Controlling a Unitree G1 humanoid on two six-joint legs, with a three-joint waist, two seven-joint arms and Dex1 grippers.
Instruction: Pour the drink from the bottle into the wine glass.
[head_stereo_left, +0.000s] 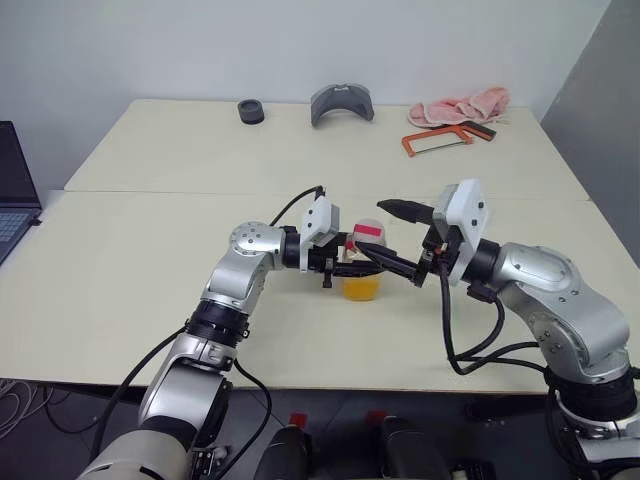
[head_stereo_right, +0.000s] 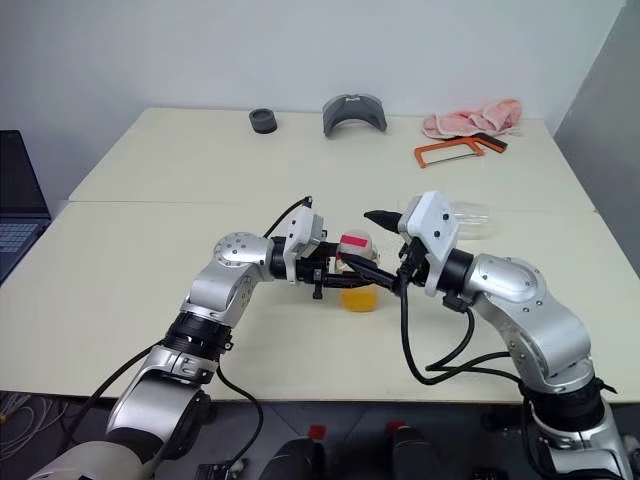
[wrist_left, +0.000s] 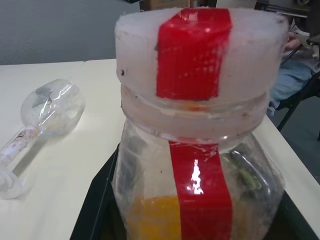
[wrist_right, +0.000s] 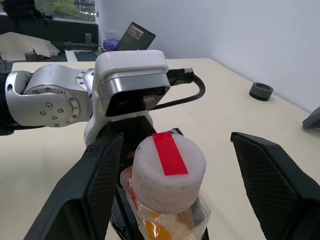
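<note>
My left gripper is shut on the bottle, holding it upright just above the table's middle. The bottle is clear with a red label stripe and a whitish cap bearing a red strip. The orange drink fills its lower part. From the right, my right gripper reaches in, open, one black finger on each side of the cap, apart from it. The wine glass lies on its side on the table behind my right wrist.
Along the far edge of the table lie a small black ring, a grey curved piece, a pink cloth and an orange hacksaw frame. A laptop sits off the left edge.
</note>
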